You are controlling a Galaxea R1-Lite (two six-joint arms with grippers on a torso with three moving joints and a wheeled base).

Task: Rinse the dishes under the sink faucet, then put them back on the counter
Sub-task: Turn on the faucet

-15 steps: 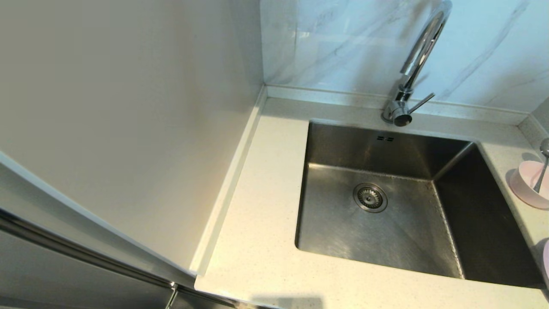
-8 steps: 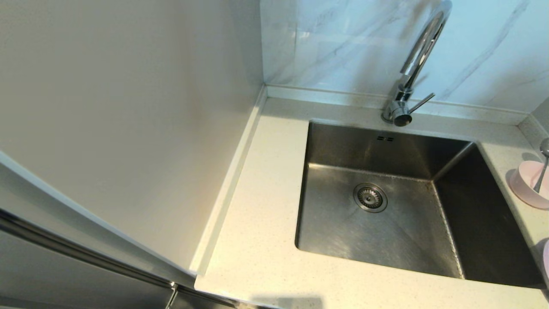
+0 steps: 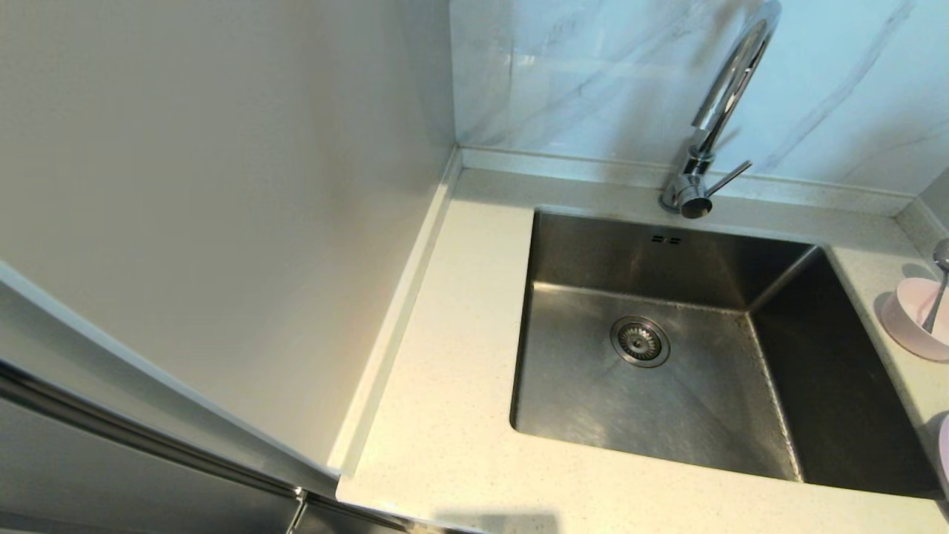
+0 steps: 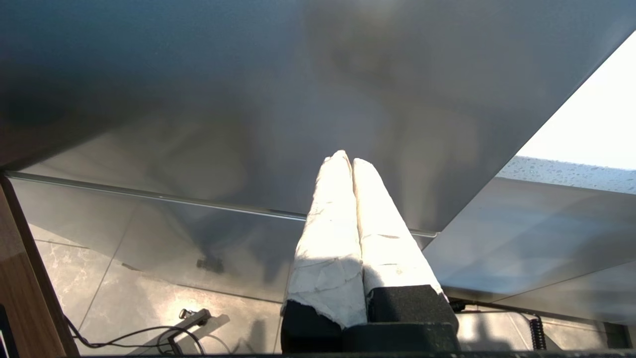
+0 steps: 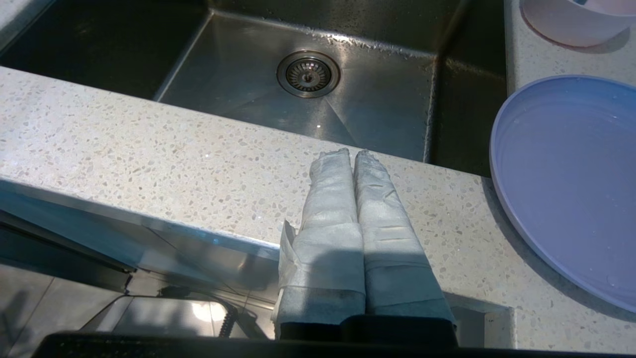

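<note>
The steel sink (image 3: 563,386) lies in the speckled counter (image 3: 445,415) with its drain strainer (image 3: 640,341) bare. Behind it stands the chrome faucet (image 3: 715,111), with its lever (image 3: 730,178) pointing right. A pale pink bowl (image 3: 906,315) sits at the right edge of the counter with the silver spoon (image 3: 937,293) leaning in it. The lavender plate (image 5: 566,184) lies on the counter nearer me, right of the sink (image 5: 318,104). My right gripper (image 5: 352,154) hovers shut and empty over the counter's front edge. My left gripper (image 4: 347,160) is shut and empty, low beside a grey cabinet panel.
A plain white wall panel (image 3: 222,208) rises along the counter's left side. A glossy marbled panel (image 3: 593,67) backs the low rear lip (image 3: 563,167). Below the counter front are steel cabinet faces (image 4: 198,238) and cables on the tiled floor (image 4: 129,338).
</note>
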